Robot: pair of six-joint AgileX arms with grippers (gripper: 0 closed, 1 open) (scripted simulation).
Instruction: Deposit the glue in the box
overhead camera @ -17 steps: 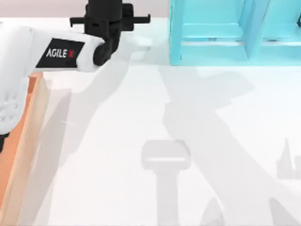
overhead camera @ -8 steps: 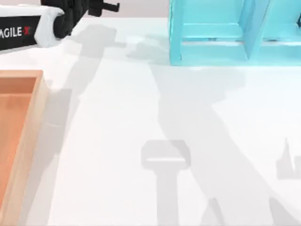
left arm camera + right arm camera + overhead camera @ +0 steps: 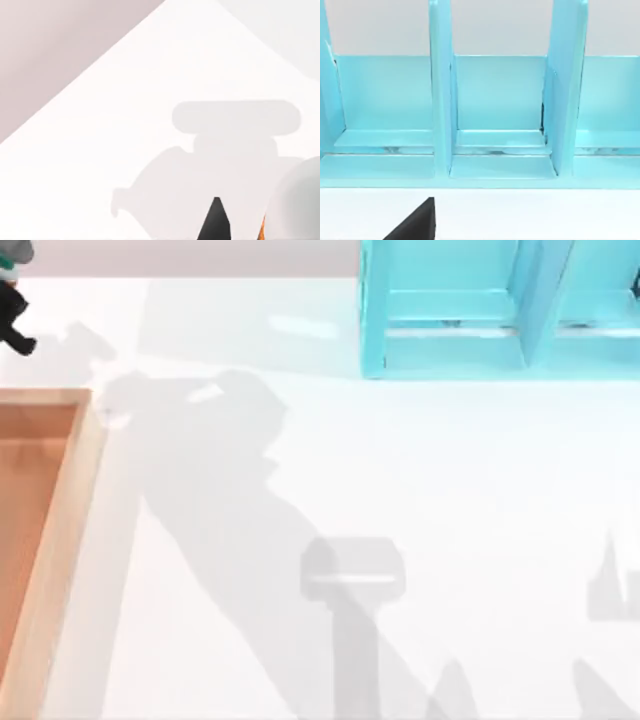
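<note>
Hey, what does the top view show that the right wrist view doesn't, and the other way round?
Top view: the wooden box at the table's left edge, and a dark part of the left arm in the far left corner. Right wrist view: the compartments of the teal shelf seen face on, with a dark part of the right gripper in front of them. Both: the teal shelf and the white table.

Our left arm (image 3: 10, 300) sits at the far left edge of the top view, a dark part and a sliver of pale casing in sight; one dark fingertip (image 3: 215, 222) of the left gripper shows in its wrist view. A dark fingertip (image 3: 415, 222) of the right gripper shows in the right wrist view.
</note>
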